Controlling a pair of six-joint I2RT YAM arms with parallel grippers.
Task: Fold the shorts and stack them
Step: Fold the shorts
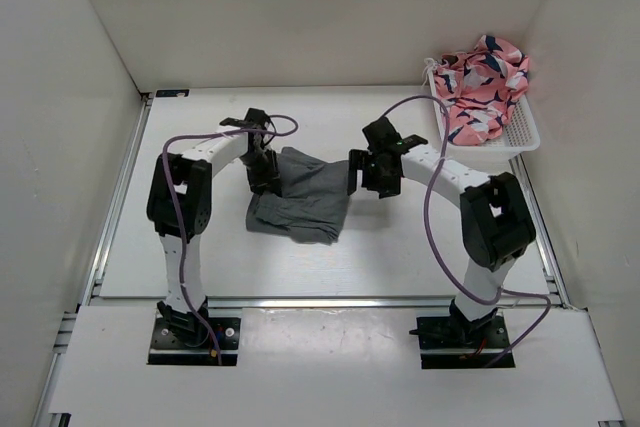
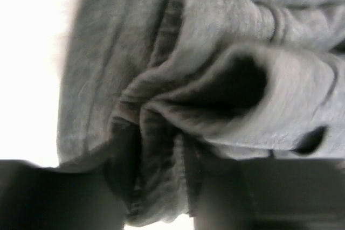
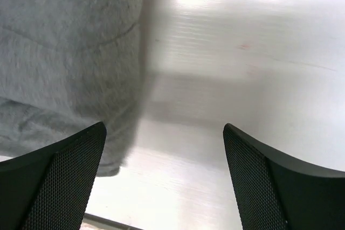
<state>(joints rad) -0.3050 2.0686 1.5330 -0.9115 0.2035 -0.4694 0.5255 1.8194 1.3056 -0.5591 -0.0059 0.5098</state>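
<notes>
**Grey shorts pinched at the left, right edge free**

The shorts [image 1: 300, 205] are laid mid-table as a soft, rumpled, partly doubled heap of matte grey knit. A bunched fold at their far-left edge is pinched in the left gripper [image 1: 264, 175]. The right gripper [image 1: 365, 179] is held wide and empty just beside the free right edge, so the cloth lies to its left. A white basket [image 1: 520, 132] is set far right.

matt, seemingly fleecy shorts [image 1: 305, 202], glossy table [image 1: 400, 247]
</notes>
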